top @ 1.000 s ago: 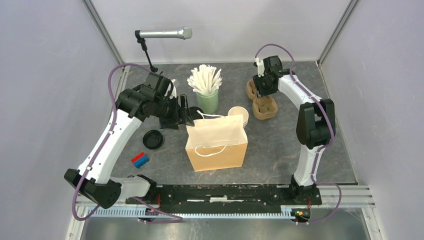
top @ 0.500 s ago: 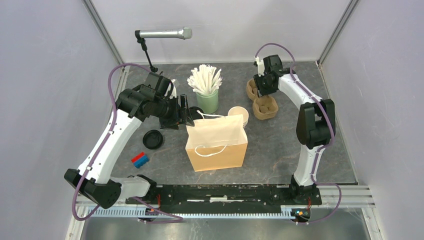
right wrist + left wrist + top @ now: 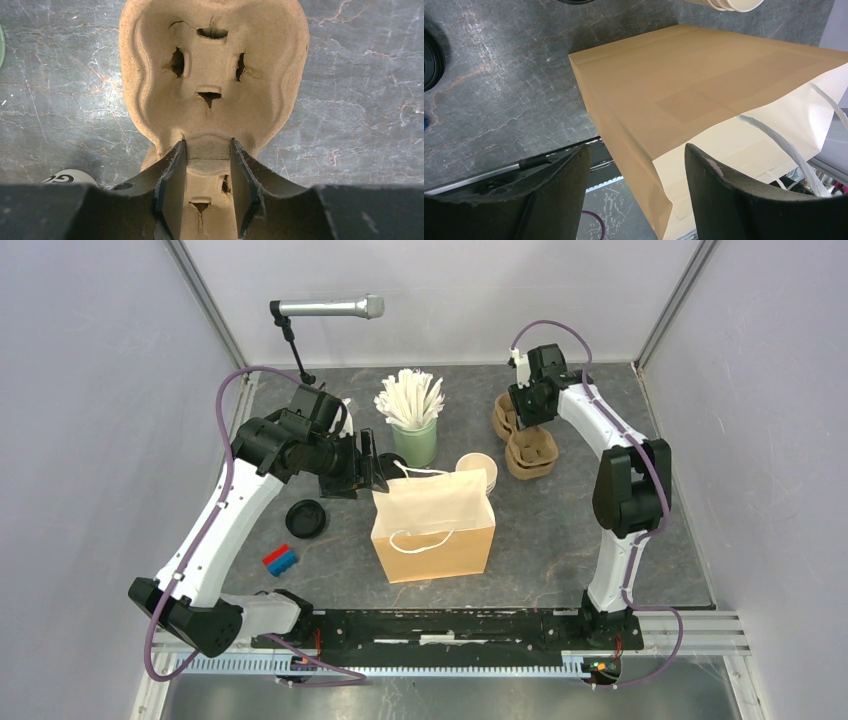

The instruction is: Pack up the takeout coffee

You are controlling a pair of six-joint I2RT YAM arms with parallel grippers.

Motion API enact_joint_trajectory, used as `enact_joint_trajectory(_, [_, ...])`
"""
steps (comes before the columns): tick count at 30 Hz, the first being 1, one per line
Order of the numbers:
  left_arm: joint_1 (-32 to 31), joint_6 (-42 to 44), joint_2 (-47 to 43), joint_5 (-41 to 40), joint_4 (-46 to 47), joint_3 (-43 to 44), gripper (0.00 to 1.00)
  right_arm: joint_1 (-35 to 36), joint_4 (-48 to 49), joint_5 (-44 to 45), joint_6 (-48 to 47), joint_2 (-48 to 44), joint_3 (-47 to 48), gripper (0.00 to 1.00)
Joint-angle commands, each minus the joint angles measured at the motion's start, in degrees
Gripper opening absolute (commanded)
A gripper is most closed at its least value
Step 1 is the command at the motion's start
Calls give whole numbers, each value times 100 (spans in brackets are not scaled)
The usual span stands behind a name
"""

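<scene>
You're pinching the brown moulded-pulp cup carrier by its thin middle ridge with the right gripper, jaws partly closed; the left gripper is gaping astride the tan paper bag, holding nothing. The black-lidded coffee cups aren't showing clearly. That ridge could tear on lifting

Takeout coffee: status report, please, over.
Left end effector open at brown paper bag. Right end effector shut on brown moulded-pulp cup carrier. Lidded coffee cups not clearly seen.
</scene>
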Motion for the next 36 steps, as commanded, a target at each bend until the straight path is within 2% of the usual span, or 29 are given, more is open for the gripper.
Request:
enact_joint_trajectory(1, [-20,100,-107,-58,107,14,76,-25,-93,47,-22,-359,372,41])
enact_joint_trajectory(8, [-24,81,-154,-95,105,54,76,-26,-324,34,-40,-503,589,40])
enact_joint_trajectory(20, [-20,-72,-359,-304,79,49,75,121,-463,-478,-207,-1741,961,40])
enact_joint_trajectory(25, [-20,-186,-426,-287,83,96,75,635,-267,-692,-312,-2483,1023,39])
enact_joint_trajectory(30, [-20,-300,-468,-213,82,176,75,1468,2,-892,-255,-3129,944,39])
enact_joint_trajectory(36, [-20,-507,-514,-72,83,186,75,2144,1103,-1485,62,-4098,232,38])
